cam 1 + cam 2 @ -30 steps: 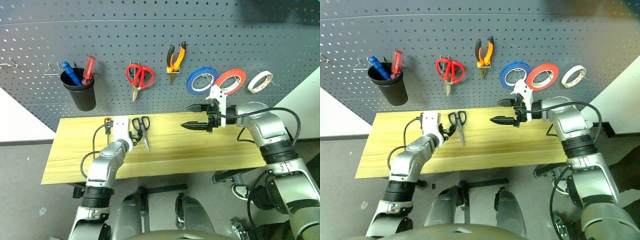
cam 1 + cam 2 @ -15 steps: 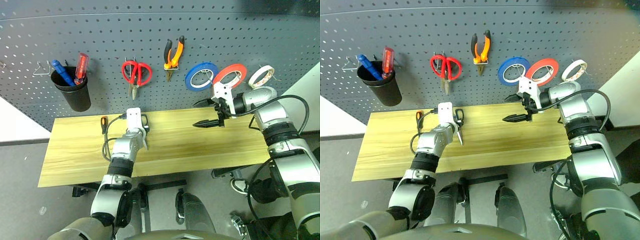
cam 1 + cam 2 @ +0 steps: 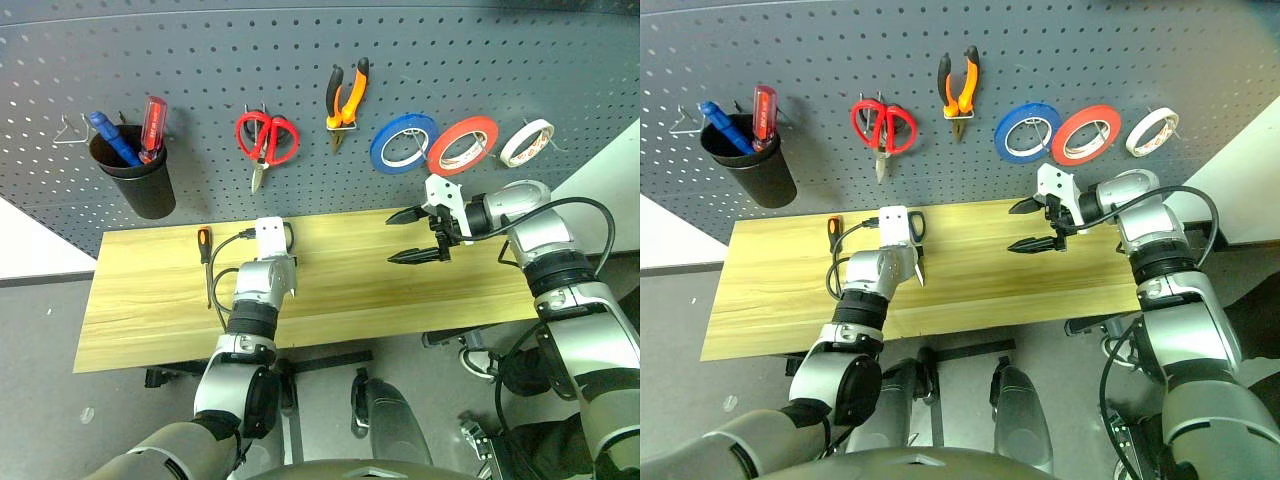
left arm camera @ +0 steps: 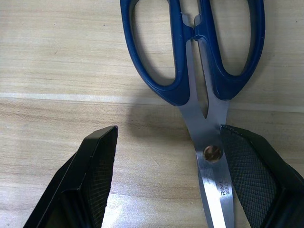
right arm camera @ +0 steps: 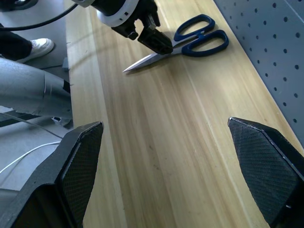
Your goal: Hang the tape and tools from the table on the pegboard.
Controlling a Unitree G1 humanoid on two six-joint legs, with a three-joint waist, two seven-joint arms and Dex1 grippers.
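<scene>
Overhead, three tape rolls (image 3: pixel 462 146) hung, two scissors (image 4: pixel 199 71), both tools (image 4: pixel 166 180) (image 3: pixel 415 236) released

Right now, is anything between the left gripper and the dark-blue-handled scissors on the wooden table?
Nothing visible. The left gripper, open, straddles the dark-blue-handled scissors at the pivot on the light wooden table.

- We see a grey floor (image 3: pixel 40 340) under and around the furniture.
- At both sides there is a white wall (image 3: pixel 625 190), low on the left and higher on the right.
- The light is even, and we notice only soft shadows.
</scene>
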